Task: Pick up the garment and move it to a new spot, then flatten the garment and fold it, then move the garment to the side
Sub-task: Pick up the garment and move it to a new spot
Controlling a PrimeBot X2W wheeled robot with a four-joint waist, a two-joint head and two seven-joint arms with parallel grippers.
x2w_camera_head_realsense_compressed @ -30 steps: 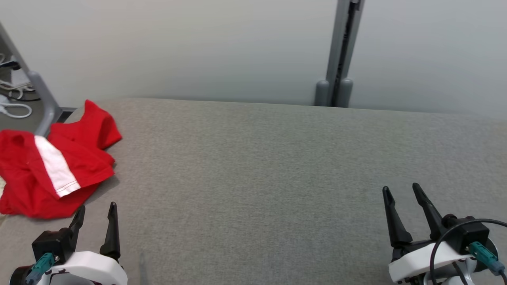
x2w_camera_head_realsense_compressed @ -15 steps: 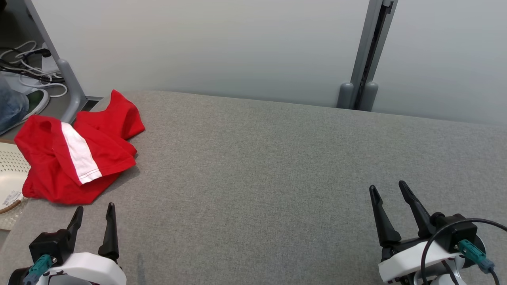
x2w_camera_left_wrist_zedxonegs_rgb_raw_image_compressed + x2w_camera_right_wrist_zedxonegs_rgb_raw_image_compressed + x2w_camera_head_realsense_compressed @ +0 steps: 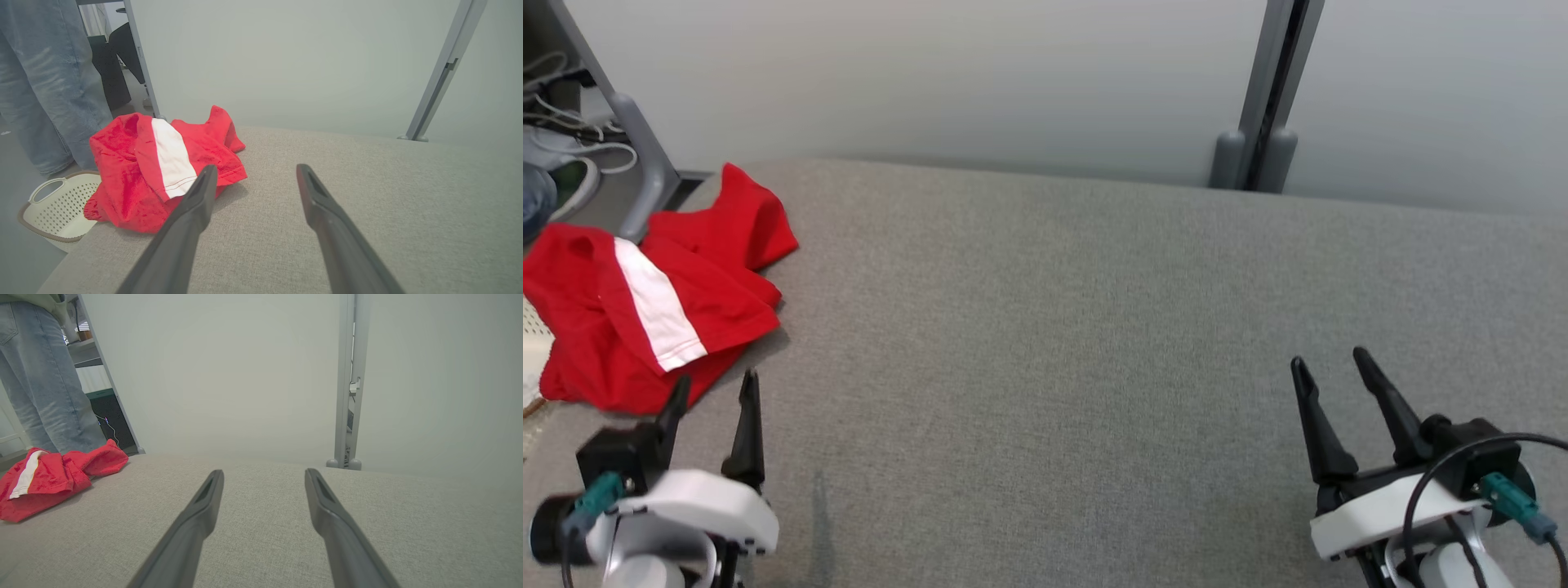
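While the crumpled red garment point(image 3: 645, 327) lies at the left corner of the grey worktop point(image 3: 1094, 327), overhanging the edge above a cream basket point(image 3: 53, 204), the left tool point(image 3: 716, 377) stands wide and empty just beside it; the right tool point(image 3: 1328, 358), equally wide and empty, sits well apart.

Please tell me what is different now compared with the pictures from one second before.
Mostly the head view shifted, so the whole picture slid. The left gripper seems to have crept slightly toward the garment, its jaws open and empty. The garment lies crumpled at the table's left corner as before; the right gripper stays open and idle.
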